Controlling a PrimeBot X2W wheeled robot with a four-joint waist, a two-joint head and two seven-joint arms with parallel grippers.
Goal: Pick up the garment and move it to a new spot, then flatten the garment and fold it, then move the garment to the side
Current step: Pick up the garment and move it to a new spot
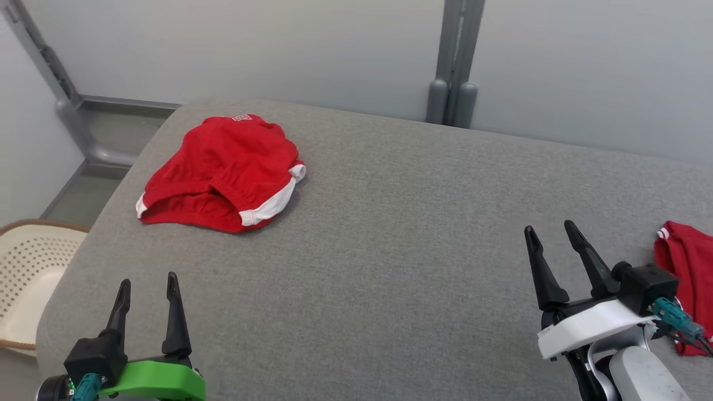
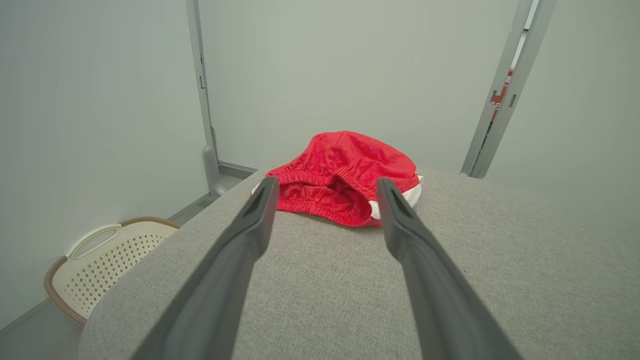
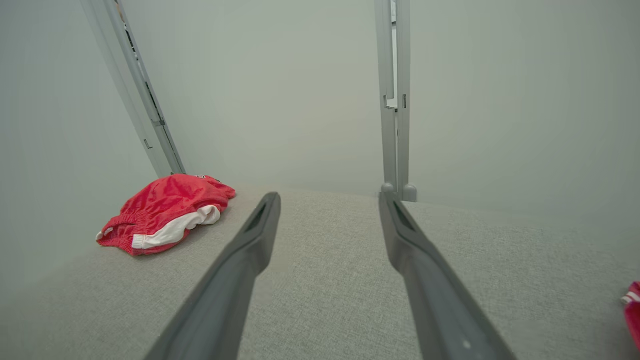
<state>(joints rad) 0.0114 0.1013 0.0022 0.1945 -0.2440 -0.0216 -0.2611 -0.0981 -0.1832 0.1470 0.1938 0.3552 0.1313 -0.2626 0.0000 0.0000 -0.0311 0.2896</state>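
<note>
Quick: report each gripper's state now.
Left gripper: open, holding nothing.
Right gripper: open, holding nothing.

Red garment with white trim, crumpled heap, waistband open, far-left of grey surface

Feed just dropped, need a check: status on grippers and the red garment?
Open and empty: left gripper, right gripper. Crumpled red garment far left on grey surface, untouched. Off the path: second red garment beside right gripper.
</note>
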